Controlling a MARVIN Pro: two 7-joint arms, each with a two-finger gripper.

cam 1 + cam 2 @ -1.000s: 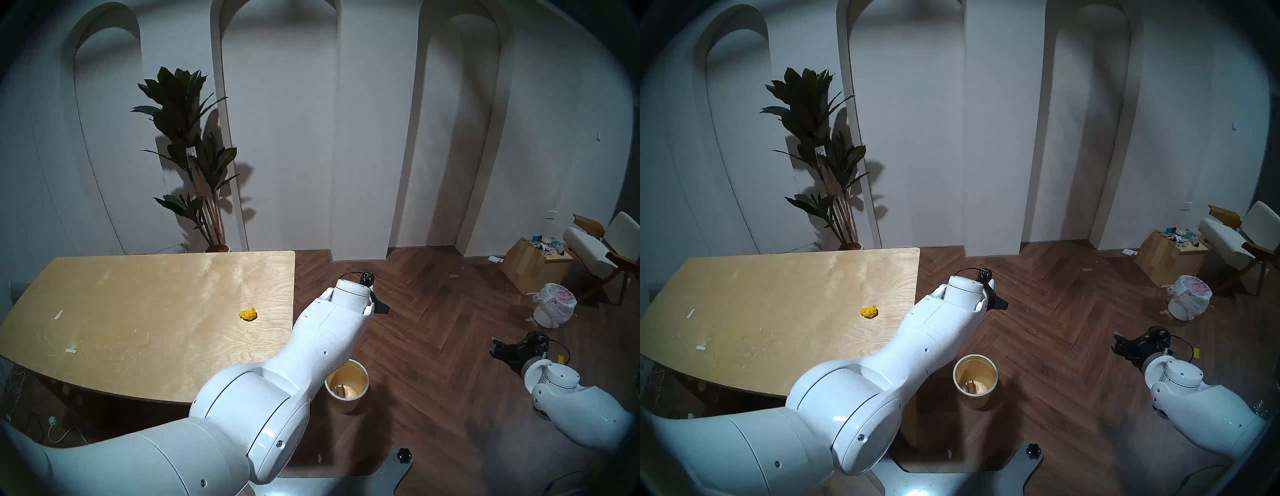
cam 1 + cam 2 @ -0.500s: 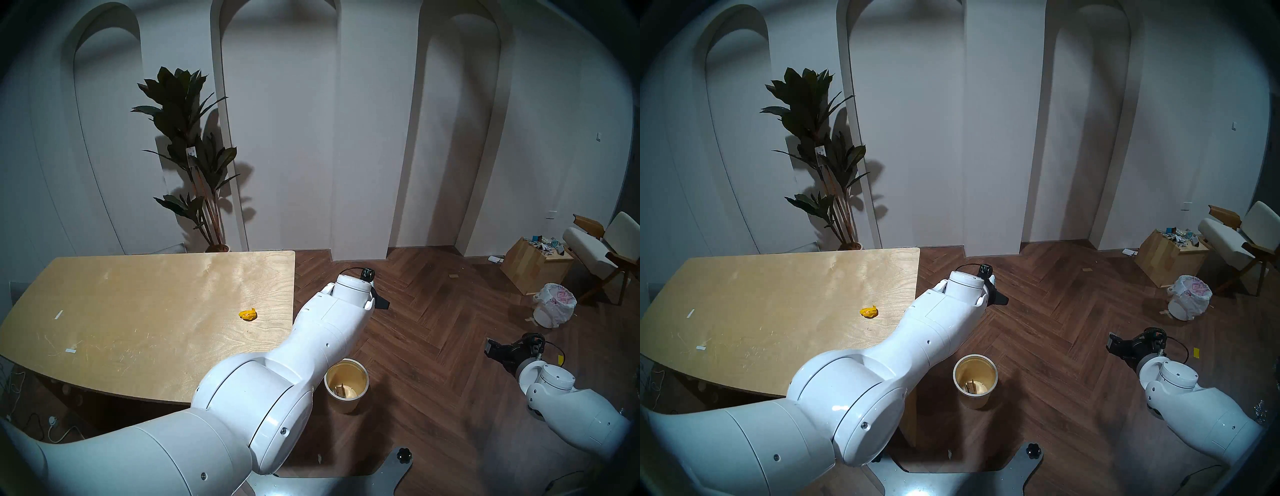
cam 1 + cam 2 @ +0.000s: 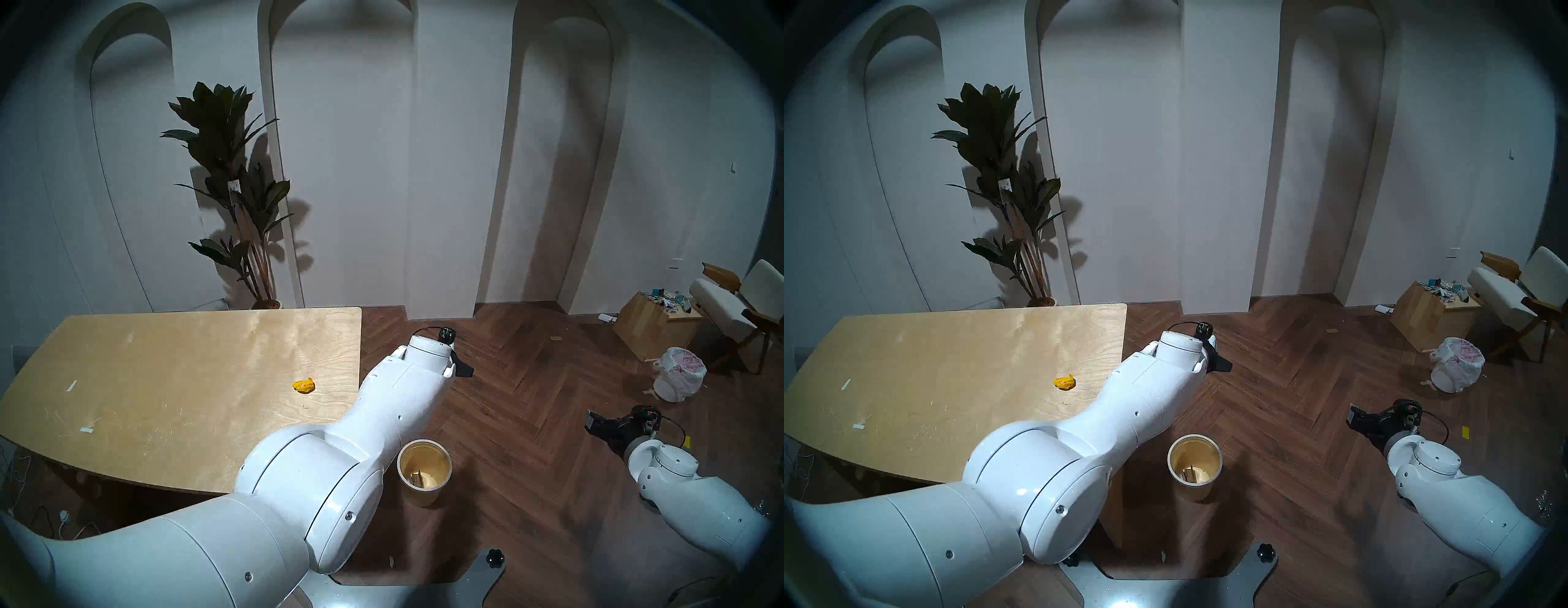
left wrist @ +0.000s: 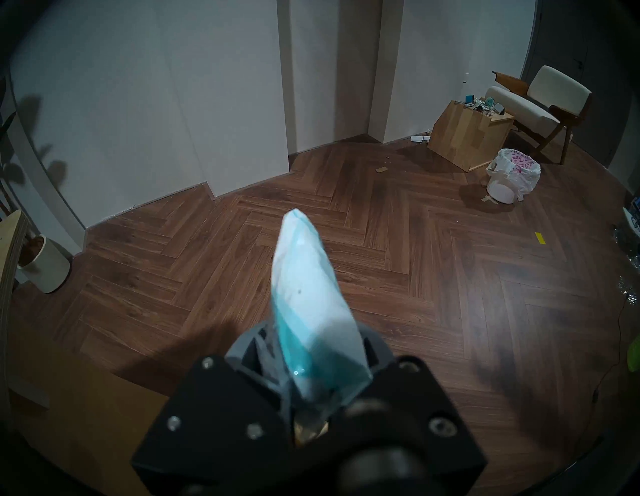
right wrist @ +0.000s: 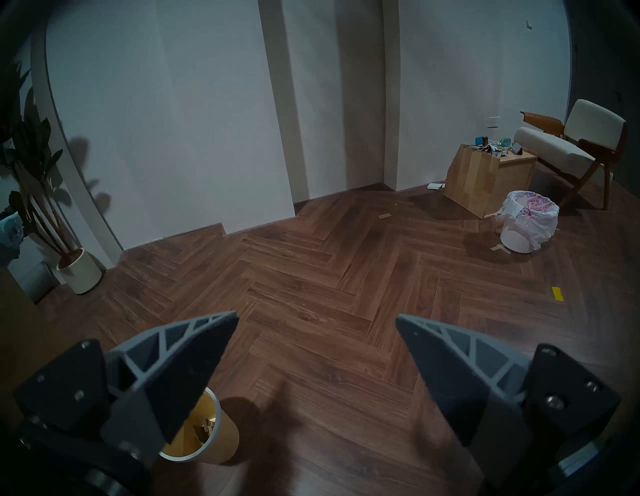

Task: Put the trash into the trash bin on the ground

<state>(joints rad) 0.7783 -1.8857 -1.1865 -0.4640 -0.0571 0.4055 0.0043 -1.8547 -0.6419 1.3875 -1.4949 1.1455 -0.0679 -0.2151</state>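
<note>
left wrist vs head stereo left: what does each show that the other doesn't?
Left wrist only: the teal-and-white wrapper clamped in the shut left gripper.
Head stereo left only: the yellow paper lump on the table, the cream trash bin, and the open right gripper.
Both: the white bagged bin, wooden box and chair.

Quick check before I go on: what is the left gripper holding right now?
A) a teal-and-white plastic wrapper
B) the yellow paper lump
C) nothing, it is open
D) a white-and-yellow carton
A. In the left wrist view the left gripper is shut on the teal-and-white plastic wrapper, which sticks out past the fingers above the wooden floor; the yellow paper lump lies on the table.
</note>
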